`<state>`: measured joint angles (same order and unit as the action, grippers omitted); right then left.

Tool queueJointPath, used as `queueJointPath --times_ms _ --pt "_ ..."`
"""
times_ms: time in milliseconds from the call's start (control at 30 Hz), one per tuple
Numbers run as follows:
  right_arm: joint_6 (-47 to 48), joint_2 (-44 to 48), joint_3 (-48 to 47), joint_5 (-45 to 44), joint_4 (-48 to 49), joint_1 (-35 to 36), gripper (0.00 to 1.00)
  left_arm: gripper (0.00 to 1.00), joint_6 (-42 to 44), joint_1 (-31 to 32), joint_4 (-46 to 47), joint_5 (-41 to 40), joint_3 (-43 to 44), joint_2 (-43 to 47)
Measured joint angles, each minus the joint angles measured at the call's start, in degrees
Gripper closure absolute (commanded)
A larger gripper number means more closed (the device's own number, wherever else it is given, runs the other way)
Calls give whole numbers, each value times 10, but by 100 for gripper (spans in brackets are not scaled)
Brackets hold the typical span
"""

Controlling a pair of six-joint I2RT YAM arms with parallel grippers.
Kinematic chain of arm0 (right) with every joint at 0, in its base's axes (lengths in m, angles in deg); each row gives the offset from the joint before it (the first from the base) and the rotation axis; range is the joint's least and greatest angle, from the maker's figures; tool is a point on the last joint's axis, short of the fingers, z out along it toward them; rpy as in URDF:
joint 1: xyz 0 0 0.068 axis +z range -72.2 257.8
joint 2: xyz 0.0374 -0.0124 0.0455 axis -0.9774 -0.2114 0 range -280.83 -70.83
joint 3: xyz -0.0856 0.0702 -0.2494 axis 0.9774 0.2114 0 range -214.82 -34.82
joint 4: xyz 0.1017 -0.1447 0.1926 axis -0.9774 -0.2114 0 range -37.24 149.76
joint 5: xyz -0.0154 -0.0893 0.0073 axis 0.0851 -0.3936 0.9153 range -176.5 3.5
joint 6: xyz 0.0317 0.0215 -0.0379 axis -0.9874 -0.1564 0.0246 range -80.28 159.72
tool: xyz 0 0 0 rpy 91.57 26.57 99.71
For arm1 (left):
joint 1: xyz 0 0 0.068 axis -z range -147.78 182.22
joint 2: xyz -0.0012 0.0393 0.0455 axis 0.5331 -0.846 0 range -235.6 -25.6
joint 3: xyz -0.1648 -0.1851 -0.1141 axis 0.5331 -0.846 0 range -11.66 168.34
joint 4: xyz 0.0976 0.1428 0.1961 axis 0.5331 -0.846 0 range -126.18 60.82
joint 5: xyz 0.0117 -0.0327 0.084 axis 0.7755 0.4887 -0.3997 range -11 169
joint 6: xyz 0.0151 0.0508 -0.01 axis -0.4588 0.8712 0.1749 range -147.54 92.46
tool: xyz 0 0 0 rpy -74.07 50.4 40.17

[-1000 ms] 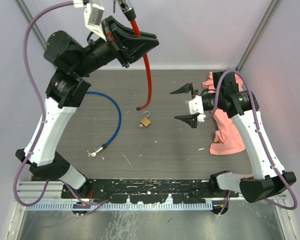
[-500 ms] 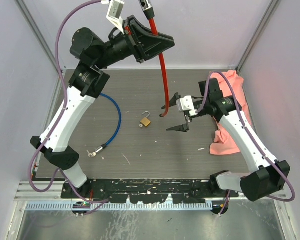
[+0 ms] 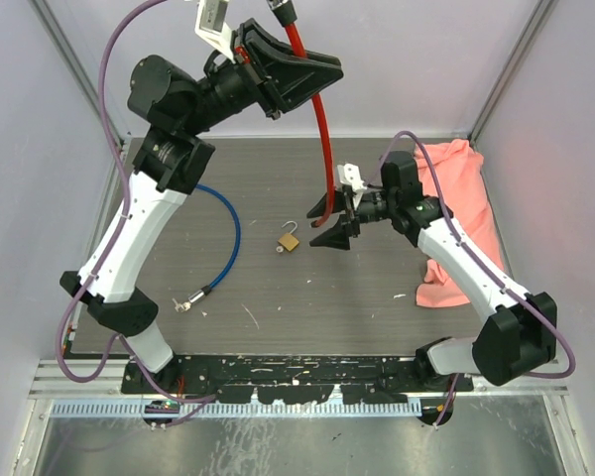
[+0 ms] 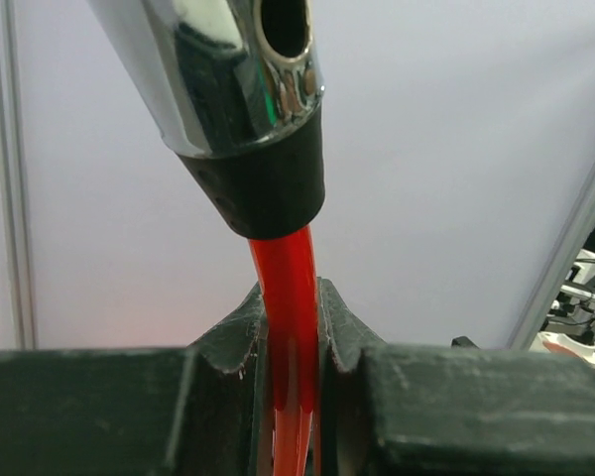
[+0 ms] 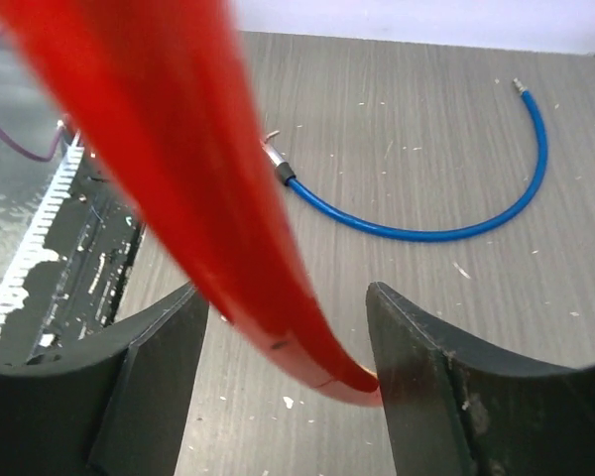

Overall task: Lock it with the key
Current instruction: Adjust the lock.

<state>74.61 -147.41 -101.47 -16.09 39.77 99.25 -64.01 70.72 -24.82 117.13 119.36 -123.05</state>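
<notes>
Top view. Shows a dark grey table [image 3: 278, 297] with a small brass padlock [image 3: 290, 241] lying near its middle, shackle swung open. Places a blue cable [image 3: 237, 233] curving on the table to the padlock's left, apart from it, and a pink cloth [image 3: 461, 178] along the right edge. Finds the left jaws raised high at the back, clamped on a red cable [image 3: 322, 139] hanging down toward the table. Finds the right jaws just right of the padlock, apart, one on each side of the red cable's lower end.

Left wrist view. Looks up along the red cable pinched tight between both jaws, topped by a black collar [image 4: 263, 188] and a chrome barrel [image 4: 208, 69] with a round hole in its end.

Right wrist view. Shows the red cable, close and blurred, passing between the parted jaws; cannot tell whether touching either. Catches the blue cable lying on the table beyond.
</notes>
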Motion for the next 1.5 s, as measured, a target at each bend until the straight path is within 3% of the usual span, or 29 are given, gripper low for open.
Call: queueJointPath --times_ms 433,867,1100,1333,1500 --pt "-260 4 106 -47 225 12 38 100 88 0 -19 -71 -61 27" --pt "-421 20 193 -67 391 12 42 100 132 0 -26 -90 -68 49" --pt "-513 20 228 -69 493 12 55 100 136 0 -26 -99 -68 55" --pt "-628 5 241 -61 592 12 95 100 160 0 -23 -118 -86 60" --pt "-740 -16 237 -41 603 12 99 100 264 -2 -22 -148 -147 91"
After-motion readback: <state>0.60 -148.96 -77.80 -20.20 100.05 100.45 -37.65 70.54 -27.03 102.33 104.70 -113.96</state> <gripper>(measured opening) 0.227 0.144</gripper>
